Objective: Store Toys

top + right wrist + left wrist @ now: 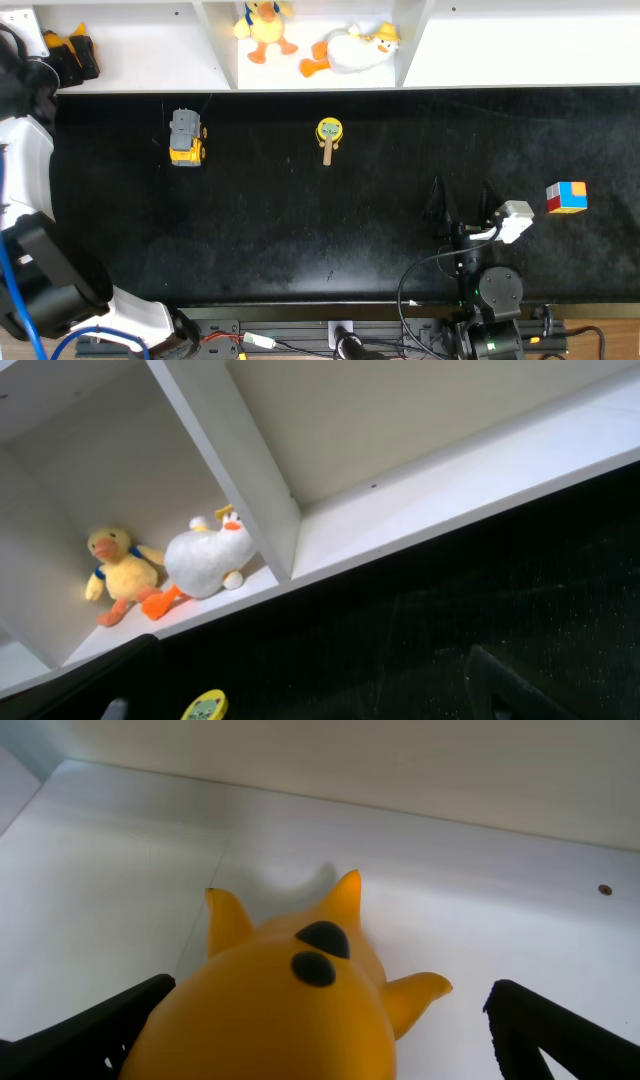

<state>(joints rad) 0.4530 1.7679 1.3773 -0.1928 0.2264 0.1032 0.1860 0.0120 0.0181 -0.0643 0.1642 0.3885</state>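
**At the shelf's left compartment: yellow-orange toy between spread fingers**

At the left-hand compartment of the white shelf unit (225,60), you have the smooth yellow-orange toy with black markings (270,1010) lying on the compartment floor. Your left gripper (332,986) is reached into that compartment with its fingers spread to either side of the toy. One finger lies close against the toy's side, and contact cannot be confirmed. The other finger stands clear of it, so the jaws are parted and not clamped on the toy.

The middle compartment holds two toys side by side. The yellow plush duck with orange feet (265,25) sits to the left. The white plush duck with a yellow hat (350,48) lies just beside it on the right.

Three toys lie well apart from one another on the black table mat (300,230) in front of the shelf:
- The yellow and grey toy truck (186,137) sits below the left compartment.
- The round yellow rattle on a wooden handle (328,138) sits below the middle compartment.
- The multicoloured cube (566,197) sits towards the right edge.

Your right gripper (461,200) is over the mat on the right side, near the cube but apart from it. Its fingers are spread wide with nothing between them.
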